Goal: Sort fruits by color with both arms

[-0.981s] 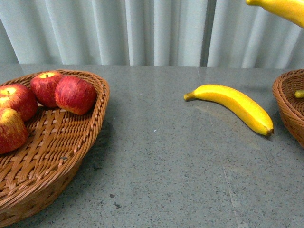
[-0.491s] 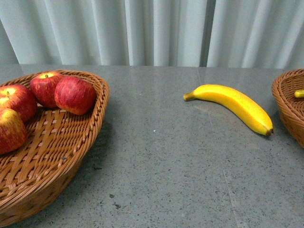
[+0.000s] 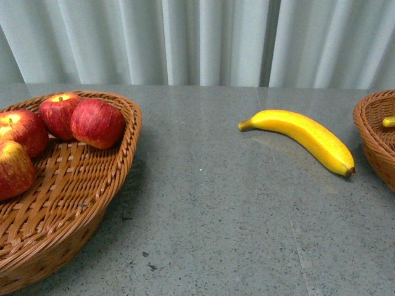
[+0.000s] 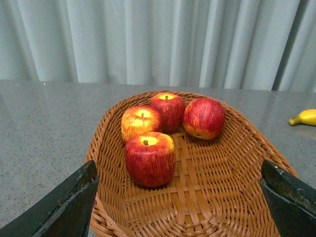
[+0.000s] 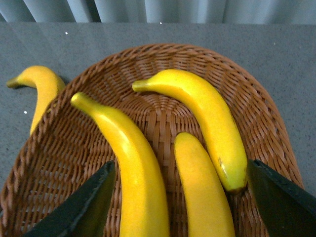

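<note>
The left claw [image 4: 177, 197] is spread, empty, over the left basket [image 3: 92, 185] holding four apples [image 3: 97, 123]. Open worktop [image 3: 203, 216] follows. One banana [image 3: 302, 135] lies diagonally, stem pointing left, brown tip near the right basket [image 3: 373, 135]. The right claw [image 5: 180, 168] is spread above three basketed bananas [image 5: 207, 113].

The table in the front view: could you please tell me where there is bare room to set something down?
The table is bare between the apple basket and the loose banana, and along the near edge. The apples crowd that basket's far end; three bananas fill the banana basket.
</note>
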`<state>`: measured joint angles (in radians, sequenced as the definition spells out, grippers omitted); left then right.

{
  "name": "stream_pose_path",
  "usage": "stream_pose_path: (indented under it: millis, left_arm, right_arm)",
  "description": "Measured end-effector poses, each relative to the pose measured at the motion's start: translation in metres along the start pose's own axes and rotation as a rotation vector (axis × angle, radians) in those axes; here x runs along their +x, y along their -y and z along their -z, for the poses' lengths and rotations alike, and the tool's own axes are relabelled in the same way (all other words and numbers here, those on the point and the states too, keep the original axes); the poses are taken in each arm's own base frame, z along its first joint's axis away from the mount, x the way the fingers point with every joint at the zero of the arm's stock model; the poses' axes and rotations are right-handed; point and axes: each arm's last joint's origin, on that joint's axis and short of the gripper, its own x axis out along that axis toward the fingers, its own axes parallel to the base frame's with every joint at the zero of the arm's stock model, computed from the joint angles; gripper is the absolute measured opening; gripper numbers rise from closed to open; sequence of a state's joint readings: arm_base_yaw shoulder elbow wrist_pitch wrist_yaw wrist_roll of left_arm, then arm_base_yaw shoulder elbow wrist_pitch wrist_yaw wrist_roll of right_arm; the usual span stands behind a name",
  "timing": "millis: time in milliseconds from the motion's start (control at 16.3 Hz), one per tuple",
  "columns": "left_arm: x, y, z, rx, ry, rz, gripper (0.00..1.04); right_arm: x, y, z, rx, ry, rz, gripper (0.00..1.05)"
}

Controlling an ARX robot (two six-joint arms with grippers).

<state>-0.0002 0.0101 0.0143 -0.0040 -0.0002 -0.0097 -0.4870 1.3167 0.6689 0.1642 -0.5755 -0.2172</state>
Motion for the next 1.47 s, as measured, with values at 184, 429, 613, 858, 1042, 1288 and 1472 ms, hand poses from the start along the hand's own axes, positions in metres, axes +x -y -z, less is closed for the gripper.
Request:
stream_pose_path:
  millis: [184, 429, 613, 858, 1042, 1288, 1472]
  left_arm:
    - [0.000, 0.000, 0.000, 0.000, 0.000, 0.000, 0.98]
    - [0.000, 0.000, 0.000, 0.000, 0.000, 0.000, 0.98]
    - [0.000, 0.000, 0.000, 0.000, 0.000, 0.000, 0.98]
    - [0.000, 0.000, 0.000, 0.000, 0.000, 0.000, 0.98]
    - [0.000, 0.000, 0.000, 0.000, 0.000, 0.000, 0.98]
    - [0.000, 0.000, 0.000, 0.000, 0.000, 0.000, 0.98]
    - [0.000, 0.000, 0.000, 0.000, 0.000, 0.000, 0.98]
  right_arm:
    - [0.015, -0.042, -0.039, -0.050, 0.069, -0.079, 0.98]
    - [0.072, -0.124, -0.076, -0.111, 0.072, -0.208, 0.98]
    - [0.107, -0.165, -0.084, -0.141, 0.035, -0.264, 0.98]
    - [0.147, -0.193, -0.090, -0.167, -0.016, -0.283, 0.98]
    - [0.177, -0.198, -0.087, -0.180, -0.056, -0.277, 0.98]
    - [0.217, -0.205, -0.061, -0.304, -0.194, -0.323, 0.98]
    - [0.225, -0.208, -0.062, -0.362, -0.221, -0.333, 0.98]
